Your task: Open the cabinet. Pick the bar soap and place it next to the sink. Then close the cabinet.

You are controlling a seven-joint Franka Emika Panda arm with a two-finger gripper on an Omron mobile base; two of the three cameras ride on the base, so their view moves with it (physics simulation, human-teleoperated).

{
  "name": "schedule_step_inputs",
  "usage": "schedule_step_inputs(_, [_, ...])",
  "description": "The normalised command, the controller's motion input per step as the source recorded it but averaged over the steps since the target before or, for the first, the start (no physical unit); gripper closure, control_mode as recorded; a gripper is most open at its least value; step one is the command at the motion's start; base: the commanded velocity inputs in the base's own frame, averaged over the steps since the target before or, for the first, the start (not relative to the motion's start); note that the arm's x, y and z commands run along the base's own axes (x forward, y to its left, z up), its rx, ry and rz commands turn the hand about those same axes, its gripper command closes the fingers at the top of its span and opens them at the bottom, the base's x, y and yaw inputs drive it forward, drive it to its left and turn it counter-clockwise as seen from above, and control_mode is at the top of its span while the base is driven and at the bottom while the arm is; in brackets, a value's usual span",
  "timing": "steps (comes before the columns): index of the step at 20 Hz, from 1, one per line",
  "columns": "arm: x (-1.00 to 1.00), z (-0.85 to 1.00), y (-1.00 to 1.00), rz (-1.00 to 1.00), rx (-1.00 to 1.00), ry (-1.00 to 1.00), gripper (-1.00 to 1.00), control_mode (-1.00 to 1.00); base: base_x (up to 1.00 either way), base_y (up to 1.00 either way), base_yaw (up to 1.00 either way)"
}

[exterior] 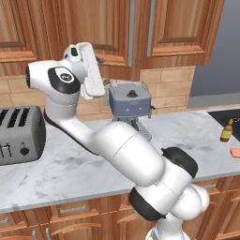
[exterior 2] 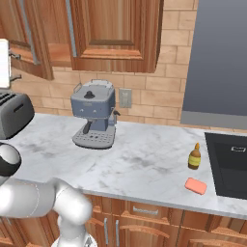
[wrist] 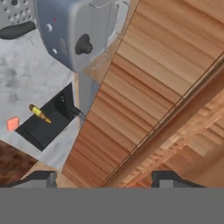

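Toaster [exterior: 21,134], blue-grey coffee machine [exterior 2: 94,112] and amber bottle [exterior 2: 194,157] on marble counter [exterior 2: 144,166]

Bar soap [exterior: 235,152] beside sink [exterior: 226,115]

Open white marble counter [exterior 2: 144,164] lies between the blue-grey coffee machine [exterior 2: 94,113] at 10 o'clock and the dark rectangular sink [exterior 2: 229,164] at 3 o'clock. Obstacles there: a small amber bottle [exterior 2: 194,157] and, just beside it at 5 o'clock, a pinkish-red bar soap [exterior 2: 196,185]. A reddish-brown wooden cabinet door [wrist: 148,87] stands close before the gripper [wrist: 105,178].
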Motion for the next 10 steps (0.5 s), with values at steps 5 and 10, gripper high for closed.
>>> schedule_step_inputs(5, [0.55, 0.2, -0.91, -0.12, 0.0, -0.01, -1.0, -1.0, 0.0, 0.0, 0.0])
schedule_step_inputs(10, [0.75, 0.16, -0.9, -0.08, 0.0, 0.0, -1.0, -1.0, 0.0, 0.0, 0.0])
